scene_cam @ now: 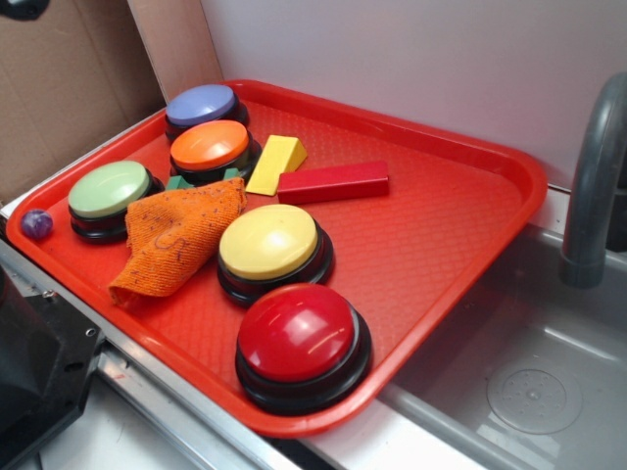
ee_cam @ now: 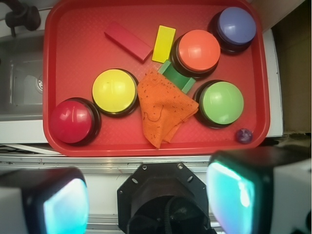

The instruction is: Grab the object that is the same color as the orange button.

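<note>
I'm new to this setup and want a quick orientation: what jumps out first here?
A bright red tray holds five big domed buttons. The red button sits nearest the camera in the exterior view, the orange button farther back. An orange cloth lies crumpled between the green button and yellow button.

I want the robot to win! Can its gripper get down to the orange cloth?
Probably yes. The orange cloth lies uncovered on the red tray, and the open gripper is above with nothing between. The yellow button and green button sit close beside it.
</note>
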